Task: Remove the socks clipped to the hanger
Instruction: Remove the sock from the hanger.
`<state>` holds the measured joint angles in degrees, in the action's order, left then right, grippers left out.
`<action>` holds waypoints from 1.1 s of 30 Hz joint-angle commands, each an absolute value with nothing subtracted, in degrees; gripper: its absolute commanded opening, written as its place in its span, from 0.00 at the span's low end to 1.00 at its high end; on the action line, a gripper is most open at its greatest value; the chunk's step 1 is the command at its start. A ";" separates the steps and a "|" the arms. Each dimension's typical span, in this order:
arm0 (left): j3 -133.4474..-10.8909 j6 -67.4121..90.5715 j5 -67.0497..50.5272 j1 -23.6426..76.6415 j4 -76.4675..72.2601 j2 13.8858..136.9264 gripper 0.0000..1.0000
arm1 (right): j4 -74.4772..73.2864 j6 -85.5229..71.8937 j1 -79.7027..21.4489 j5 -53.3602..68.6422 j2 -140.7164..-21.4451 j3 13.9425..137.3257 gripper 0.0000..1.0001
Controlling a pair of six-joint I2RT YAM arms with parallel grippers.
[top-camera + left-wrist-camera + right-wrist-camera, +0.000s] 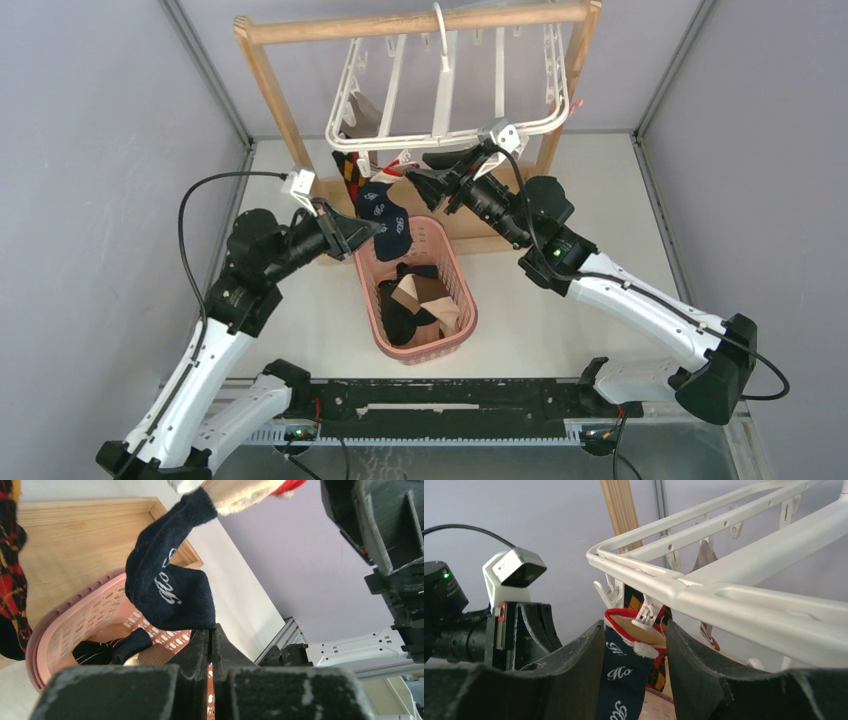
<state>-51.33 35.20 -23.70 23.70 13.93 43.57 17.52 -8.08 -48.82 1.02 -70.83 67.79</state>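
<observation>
Left fingers (192, 652) clenched on the toe of a navy sock (170, 585); right fingers (579, 665) parted around its cuff and clip (644, 617), just under the hanger (724, 595). Still clipped to the hanger: this sock, an argyle sock (11, 580) and a grey-brown sock. Already off, below the hanger in the pink basket (425, 352): several socks (415, 300).

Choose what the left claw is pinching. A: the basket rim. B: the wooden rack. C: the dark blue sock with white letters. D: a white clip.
C: the left claw is shut on the lower end of the dark blue sock, above the pink basket.
</observation>
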 commanded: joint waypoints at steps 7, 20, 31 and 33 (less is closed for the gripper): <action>-62.36 32.57 -27.62 16.07 17.39 46.96 0.04 | 31.38 -3.44 -47.11 6.84 -68.95 59.53 0.56; -66.09 34.89 -34.19 8.30 16.36 54.52 0.04 | 38.30 -3.08 -42.56 16.33 -68.49 56.59 0.57; -69.02 34.72 -35.19 7.56 16.35 58.00 0.04 | 41.74 -2.98 -43.21 19.28 -70.23 56.79 0.57; -69.37 34.63 -35.50 7.48 16.36 58.38 0.04 | 41.93 -2.91 -43.41 19.42 -70.75 57.23 0.57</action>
<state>-65.30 34.52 -33.50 8.05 17.78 58.02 38.33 -3.70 -42.89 17.96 -70.24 56.16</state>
